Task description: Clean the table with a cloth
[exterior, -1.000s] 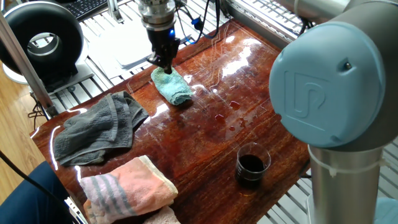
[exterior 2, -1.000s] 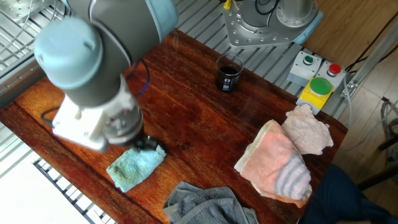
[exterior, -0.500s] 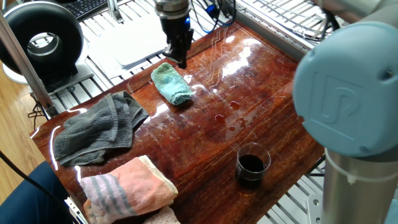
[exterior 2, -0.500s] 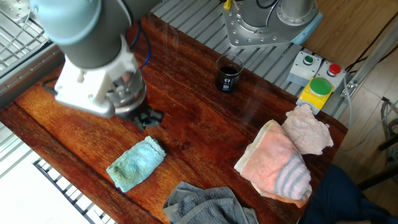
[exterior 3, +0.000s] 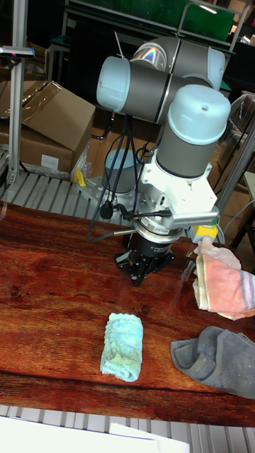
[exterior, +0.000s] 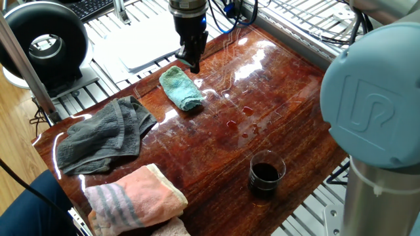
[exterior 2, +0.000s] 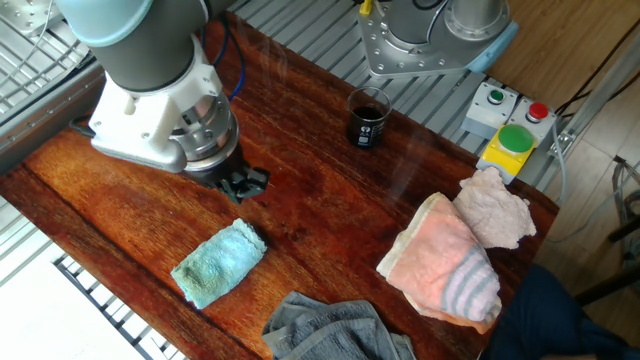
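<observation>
**A:** What does the table look like?

**B:** The table (exterior: pixel 262 124) is a glossy reddish-brown slab with streaky wood grain, shiny enough to throw white glare. A few small wet spots (exterior: pixel 244 118) sit on it beyond the cloth, toward the glass.

**A:** And the cloth?

**B:** The cloth (exterior: pixel 182 88) is a small teal terry piece, nubbly and soft, folded into a rough oblong. It lies flat on the table with nothing touching it.

**A:** Where is the gripper?

**B:** The gripper (exterior: pixel 193 60) hangs just past one short end of the cloth, raised off the wood and apart from the fabric. It is black, below a silver wrist ring, and its two fingers look close together with nothing between them, though the tips are too dark and small to be sure. In the tall view the gripper (exterior 3: pixel 140 272) sits directly behind the cloth (exterior 3: pixel 122 347); in the other fixed view the gripper (exterior 2: pixel 243 185) is above the cloth (exterior 2: pixel 218 263).

**A:** What else is near the cloth?

**B:** A rumpled dark grey towel (exterior: pixel 102 136) lies near one long side of the cloth. Beyond that is a folded pink towel (exterior: pixel 136 200) with grey stripes. Well apart from the cloth, across the table, stands a round clear glass (exterior: pixel 266 174) of dark liquid. A flat white board (exterior: pixel 147 42) lies off the table edge, close behind the gripper
</observation>
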`<action>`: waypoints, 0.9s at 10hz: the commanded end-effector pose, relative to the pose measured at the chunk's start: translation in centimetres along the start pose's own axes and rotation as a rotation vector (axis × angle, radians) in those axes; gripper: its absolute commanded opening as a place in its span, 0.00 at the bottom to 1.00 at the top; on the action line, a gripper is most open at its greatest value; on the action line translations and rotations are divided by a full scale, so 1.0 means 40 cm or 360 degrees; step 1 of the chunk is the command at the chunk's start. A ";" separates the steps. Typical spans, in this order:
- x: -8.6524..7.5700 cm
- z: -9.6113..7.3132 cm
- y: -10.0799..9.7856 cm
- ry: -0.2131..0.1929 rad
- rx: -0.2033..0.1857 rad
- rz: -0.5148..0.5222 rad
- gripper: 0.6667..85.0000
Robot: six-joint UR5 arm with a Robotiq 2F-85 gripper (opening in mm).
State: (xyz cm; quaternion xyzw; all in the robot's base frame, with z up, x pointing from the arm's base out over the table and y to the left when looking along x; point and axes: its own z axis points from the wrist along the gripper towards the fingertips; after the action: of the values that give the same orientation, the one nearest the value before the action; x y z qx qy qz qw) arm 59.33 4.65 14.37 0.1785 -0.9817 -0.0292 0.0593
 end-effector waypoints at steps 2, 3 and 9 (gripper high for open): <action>-0.031 -0.003 0.009 -0.0076 -0.0019 0.0176 0.01; -0.030 -0.003 0.010 -0.0073 -0.0020 0.0188 0.01; -0.036 -0.007 0.025 -0.0068 -0.0046 0.0274 0.01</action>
State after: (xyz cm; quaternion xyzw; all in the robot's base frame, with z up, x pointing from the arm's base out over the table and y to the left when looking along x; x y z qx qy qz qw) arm 59.07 5.65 14.62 0.1322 -0.9883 -0.0434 0.0631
